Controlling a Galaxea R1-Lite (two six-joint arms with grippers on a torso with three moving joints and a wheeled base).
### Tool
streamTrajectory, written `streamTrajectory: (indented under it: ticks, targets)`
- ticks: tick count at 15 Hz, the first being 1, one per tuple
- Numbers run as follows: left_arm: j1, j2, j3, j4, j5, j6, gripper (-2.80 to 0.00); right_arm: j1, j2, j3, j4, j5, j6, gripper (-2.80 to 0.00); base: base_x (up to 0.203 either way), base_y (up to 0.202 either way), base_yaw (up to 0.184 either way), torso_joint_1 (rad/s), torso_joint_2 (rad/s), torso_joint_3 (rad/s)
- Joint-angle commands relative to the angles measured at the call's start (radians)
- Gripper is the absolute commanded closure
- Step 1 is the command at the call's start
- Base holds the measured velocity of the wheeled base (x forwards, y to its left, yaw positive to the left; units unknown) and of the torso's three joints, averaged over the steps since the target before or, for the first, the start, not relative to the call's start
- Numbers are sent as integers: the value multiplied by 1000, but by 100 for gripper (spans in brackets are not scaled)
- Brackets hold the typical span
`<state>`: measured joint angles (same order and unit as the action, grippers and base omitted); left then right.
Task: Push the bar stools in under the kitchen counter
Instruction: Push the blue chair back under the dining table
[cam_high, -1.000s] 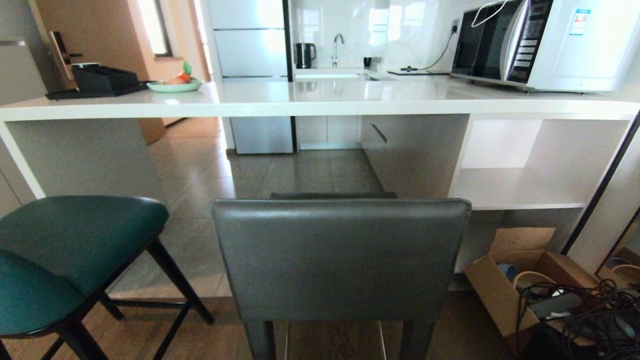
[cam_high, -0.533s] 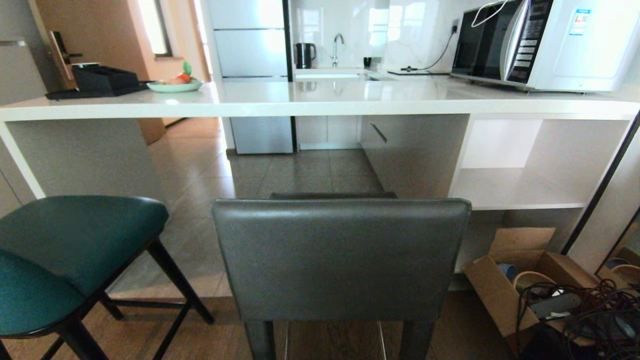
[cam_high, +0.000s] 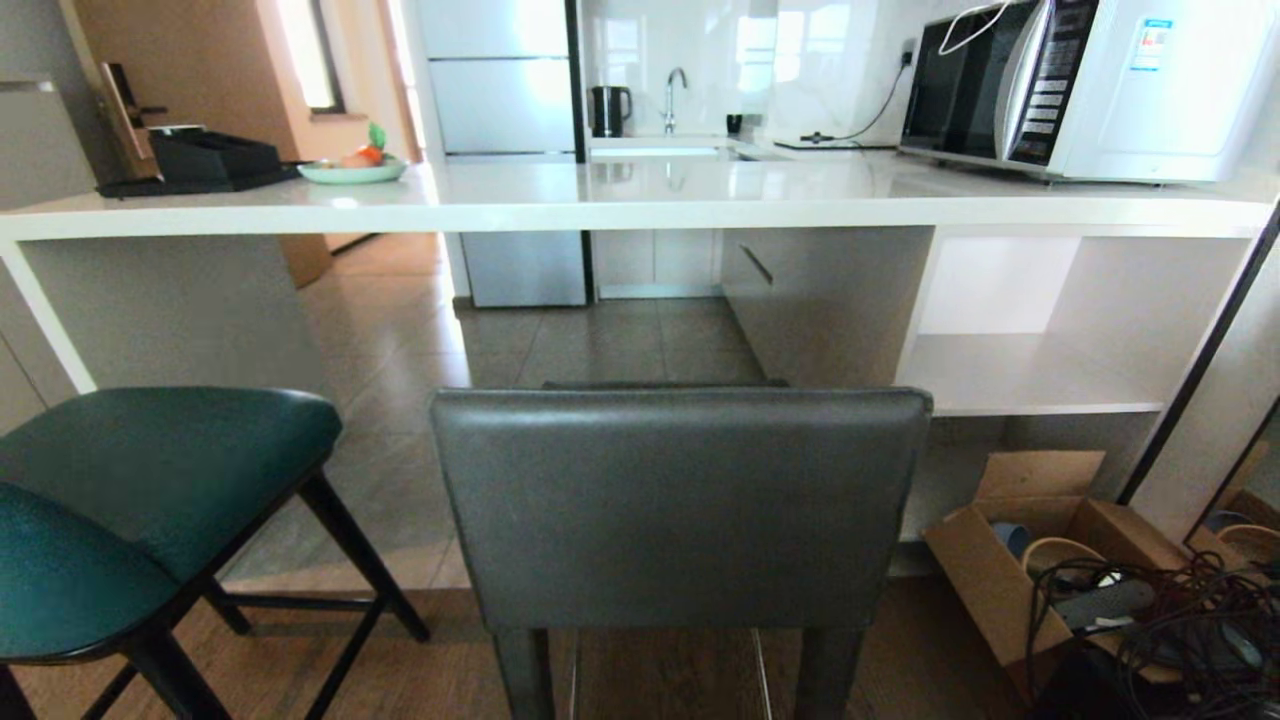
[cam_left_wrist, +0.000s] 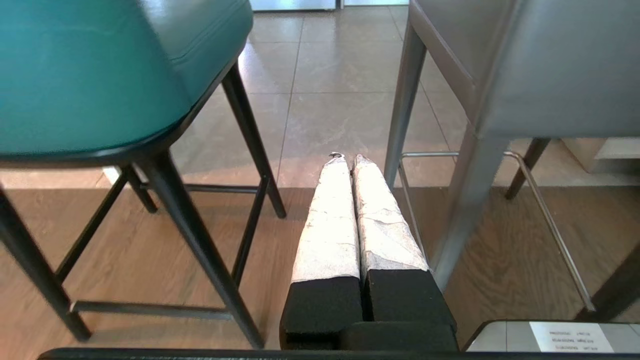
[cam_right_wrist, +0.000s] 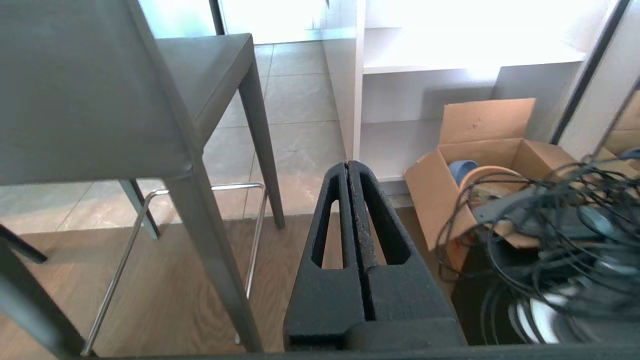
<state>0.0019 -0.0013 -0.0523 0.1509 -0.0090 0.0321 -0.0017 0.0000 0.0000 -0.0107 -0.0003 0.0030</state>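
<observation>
Left gripper (cam_left_wrist: 348, 159): the 2 white-wrapped fingers are pressed together, holding nothing, low above the wood floor (cam_left_wrist: 150, 260). Teal stool (cam_left_wrist: 100, 75) stands to its left side, grey stool (cam_left_wrist: 525, 70) to its right; the fingertips point into the gap between them, touching neither. Right gripper (cam_right_wrist: 347, 165): the 2 black fingers are closed flat against each other, empty, to the right of the grey stool's rear leg (cam_right_wrist: 210, 260), with a cardboard box (cam_right_wrist: 480, 150) and a cable tangle (cam_right_wrist: 560, 240) on its other side. Neither gripper appears in the head view. There the grey stool's backrest hides nearly all of its seat; its legs are cut off at the lower edge. Teal stool is cut off at the left edge. Both stand short of the kitchen counter (cam_high: 640, 212), backs not under the slab. Box contents are hard to make out.
</observation>
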Motion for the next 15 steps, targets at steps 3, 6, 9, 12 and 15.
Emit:
streamTrajectory:
  ticks: [3,6,9,12,15]
  targets:
    - [1,0,0,1,0,1,0,1,2,3,0,0,0,0,-36,0,-1,1,1,0]
    - [0,0,0,1,0,2,0,0,2,3,0,0,0,0,0,0,0,0,0,0]
    - [-1,0,0,1,0,2,0,0,2,3,0,0,0,0,-1,63,-3,2,0,2]
    - [-2,0,0,1,-2,3,0,0,2,3,0,0,0,0,0,194,-1,4,2,4]
    - [-2,0,-1,1,-5,3,0,0,2,3,0,0,0,0,0,199,0,4,0,1]
